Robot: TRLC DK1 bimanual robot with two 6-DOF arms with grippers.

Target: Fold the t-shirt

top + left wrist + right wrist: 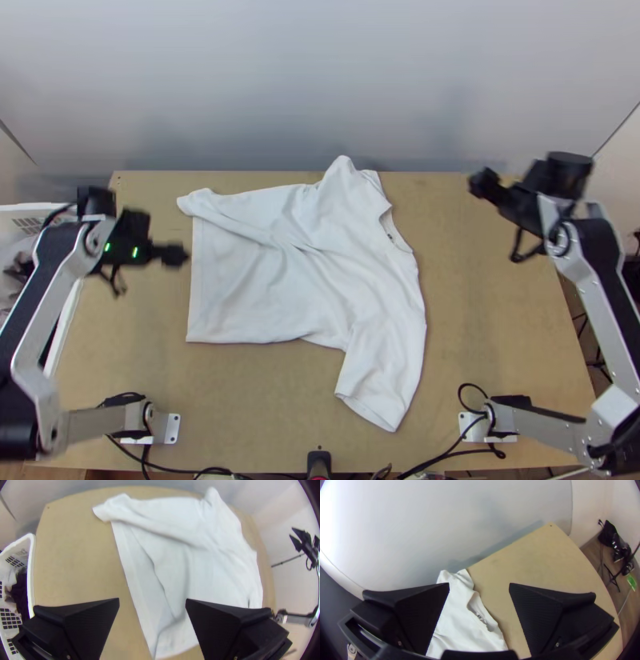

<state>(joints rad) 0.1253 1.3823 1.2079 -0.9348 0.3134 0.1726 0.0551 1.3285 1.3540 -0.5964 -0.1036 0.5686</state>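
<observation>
Broadly, the light wooden surface (256, 400) is spanning the working area. The white t-shirt (296, 264) is lying spread and rumpled across its middle — hem side toward the left, neck side toward the right. Creases are running slantwise over the body, and the far hem corner is bunching up.

At the left edge, a white basket (31, 573) is holding dark and light cloth.

The left gripper (172, 254) is hanging near the shirt's hem side, its fingers (90, 623) standing wide apart and gripping nothing. The right gripper (484, 184) is hanging by the surface's far right part, well apart from the shirt — its fingers (416, 616) are also standing open, with nothing between them.

One sleeve (380, 384) is stretching toward the near edge. Smaller, the neckline (396, 236) is facing right, gaping a little.
</observation>
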